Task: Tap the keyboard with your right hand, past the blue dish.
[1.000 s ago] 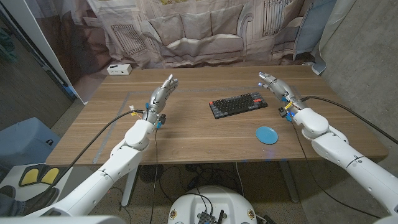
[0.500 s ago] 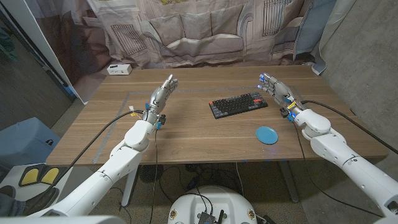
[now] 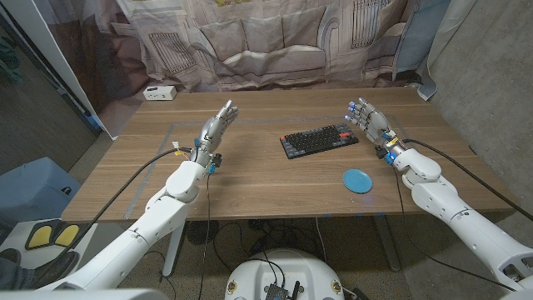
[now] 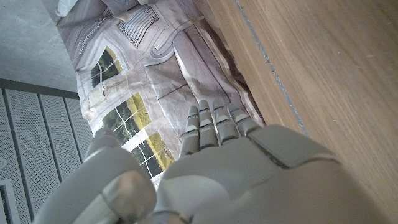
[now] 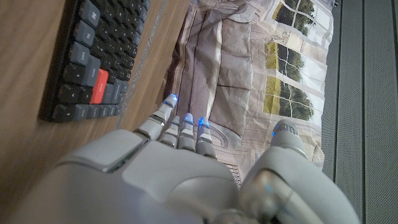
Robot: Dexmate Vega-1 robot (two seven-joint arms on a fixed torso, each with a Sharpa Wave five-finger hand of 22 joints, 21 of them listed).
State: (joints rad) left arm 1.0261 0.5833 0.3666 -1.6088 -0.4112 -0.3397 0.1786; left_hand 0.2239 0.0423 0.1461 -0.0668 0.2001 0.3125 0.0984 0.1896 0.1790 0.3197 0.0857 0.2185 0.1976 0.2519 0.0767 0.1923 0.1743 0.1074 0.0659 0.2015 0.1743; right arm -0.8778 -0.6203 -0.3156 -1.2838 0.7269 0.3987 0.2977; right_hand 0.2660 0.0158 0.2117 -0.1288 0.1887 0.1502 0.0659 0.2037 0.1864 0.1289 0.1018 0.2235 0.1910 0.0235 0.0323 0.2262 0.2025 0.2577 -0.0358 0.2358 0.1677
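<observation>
Two hands up, nothing held.

Head view: my right hand hovers just beside the keyboard's right end, fingers spread, empty. Blue dish sits nearer me on the surface, right of centre; keyboard lies past it, mid-surface. Left hand well apart, fingers straight and together.

Left wrist view: fingers extended over bare wood.

Right wrist view: keyboard corner with one red key beside my fingers.

Risk, my call: I'm off the keyboard's end, so dropping straight down hits wood or shoves the board. No legible writing; keycaps too blurred.
</observation>
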